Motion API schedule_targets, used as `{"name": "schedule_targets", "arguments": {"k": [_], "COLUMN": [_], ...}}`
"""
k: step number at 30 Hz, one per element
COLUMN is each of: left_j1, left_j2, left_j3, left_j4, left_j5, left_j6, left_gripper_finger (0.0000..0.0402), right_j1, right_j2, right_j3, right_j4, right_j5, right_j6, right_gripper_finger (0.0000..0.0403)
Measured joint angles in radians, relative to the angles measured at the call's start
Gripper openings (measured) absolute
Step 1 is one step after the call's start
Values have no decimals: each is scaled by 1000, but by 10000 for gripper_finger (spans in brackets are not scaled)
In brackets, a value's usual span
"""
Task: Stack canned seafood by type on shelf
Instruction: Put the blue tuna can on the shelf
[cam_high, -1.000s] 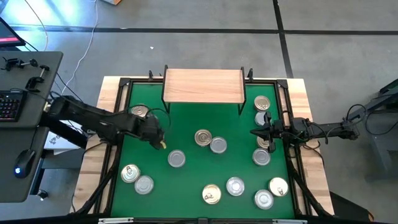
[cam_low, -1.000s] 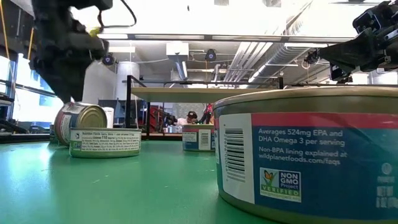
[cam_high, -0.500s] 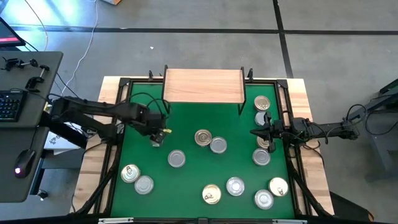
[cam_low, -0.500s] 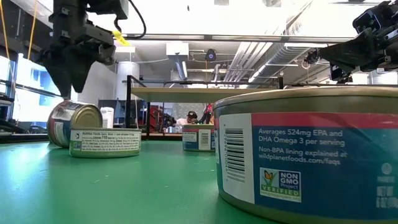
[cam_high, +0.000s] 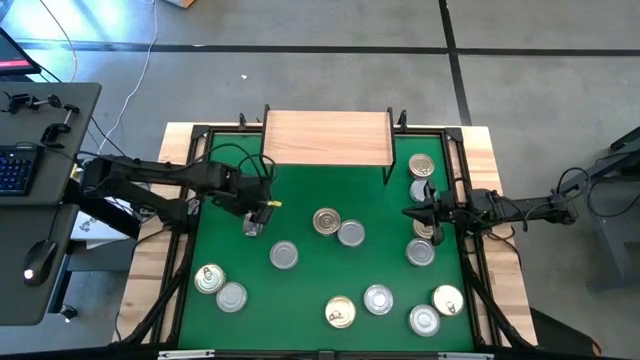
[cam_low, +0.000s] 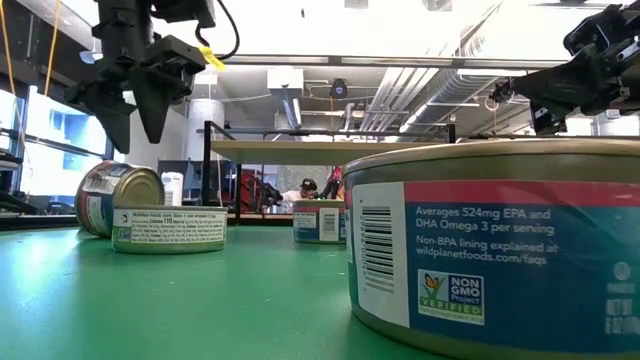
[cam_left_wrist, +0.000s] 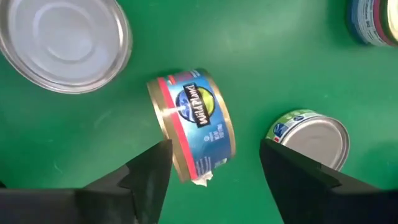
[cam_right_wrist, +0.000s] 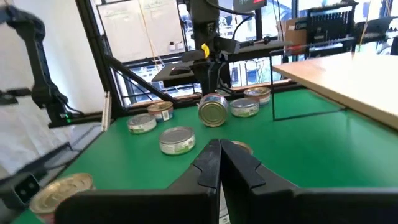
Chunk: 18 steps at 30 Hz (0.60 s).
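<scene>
One tin (cam_left_wrist: 193, 124) with a blue and red label stands on its rim on the green table (cam_high: 300, 300); it also shows in the low view (cam_low: 120, 200) and the right wrist view (cam_right_wrist: 213, 111). My left gripper (cam_left_wrist: 214, 144) hangs above it, pointing down, open, with one finger on either side and clear of it (cam_low: 138, 135). In the high view my left gripper (cam_high: 255, 218) covers part of this tin. The light-wood shelf (cam_high: 327, 138) stands at the far edge with nothing on it. My right gripper (cam_high: 415, 213) waits shut, level, at the table's right side.
Several tins lie flat on the green: a gold-lidded one (cam_high: 326, 221) beside a silver one (cam_high: 351, 233), one silver (cam_high: 284, 255), two at the near left (cam_high: 209, 279), a group at the near right (cam_high: 378, 299), and a row along the right rail (cam_high: 421, 165). Black frame rails edge the table.
My left gripper has risen off the tin that stands on its rim and moved slightly toward the table's right, and its fingers have spread wider. The tin has stayed on its rim in much the same spot.
</scene>
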Motion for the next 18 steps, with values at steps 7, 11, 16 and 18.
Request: {"name": "schedule_targets", "arguments": {"k": [7, 11, 16, 18], "left_j1": [34, 39, 38, 38], "left_j2": [26, 79, 161, 184], "left_j3": [0, 0, 0, 0], "left_j4": [-13, -8, 0, 3], "left_j5": [-21, -53, -14, -3], "left_j6": [-23, -49, -15, 1], "left_gripper_finger": [306, 311, 310, 310], "right_j1": [0, 0, 0, 0], "right_j2": [0, 0, 0, 0], "right_j3": [0, 0, 0, 0], "right_j4": [0, 0, 0, 0], "right_j5": [0, 0, 0, 0], "right_j6": [86, 106, 107, 107], "right_gripper_finger": [0, 0, 0, 0]}}
